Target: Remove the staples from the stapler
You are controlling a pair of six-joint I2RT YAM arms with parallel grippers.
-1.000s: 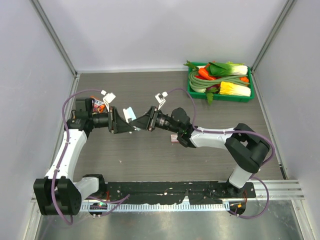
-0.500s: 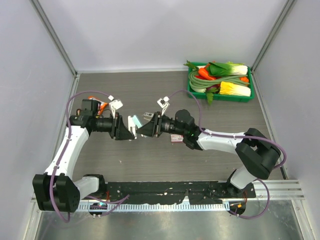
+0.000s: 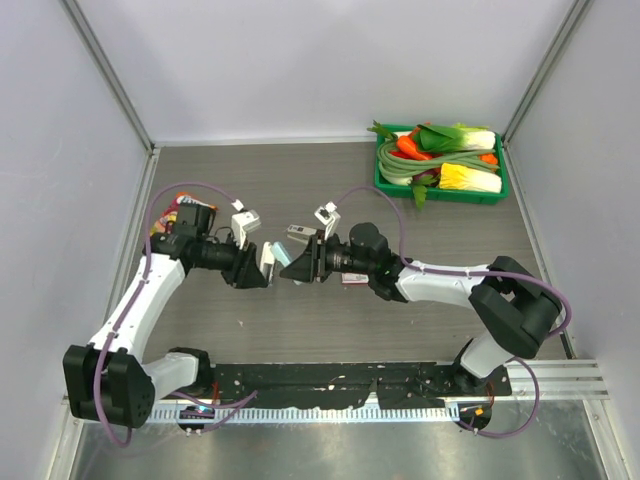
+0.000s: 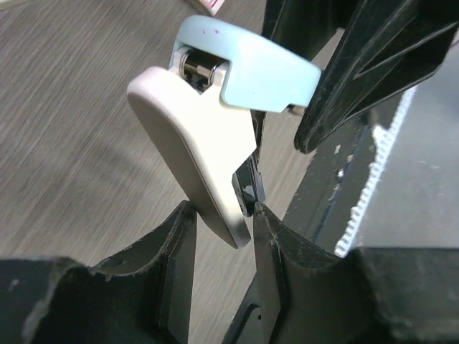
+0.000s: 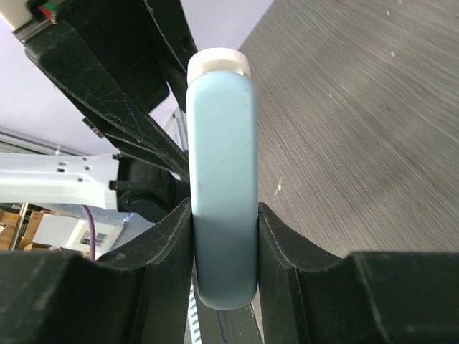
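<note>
**A:** Starting at the left, our left gripper (image 4: 221, 215) is closed down narrow on the stapler (image 3: 270, 258). Both fingers press the sides of its white underside (image 4: 190, 136).

**B:** So we anchor that half. Where does the stapler sit?

**A:** Off the desk (image 3: 300, 330), in the air midway between our two arms. It is hinged apart, with the pale blue top (image 4: 251, 61) swung away from the base. We judge that is why we take one half each: to bare the dark metal channel (image 4: 247, 186).

**B:** And the staples?

**A:** We cannot make any out in these views.

**B:** Further right?

**A:** Our right gripper (image 5: 222, 215) is clamped part-way closed across the blue top, with nothing else in it.

**B:** What room do we have?

**A:** The left wall (image 3: 60, 150) runs close by our left elbow. There is bare desk beneath the grippers and toward us. The green tray (image 3: 440, 198) of vegetables lies well apart in the far right corner. The tight spot is where our two sets of fingertips almost meet.
</note>
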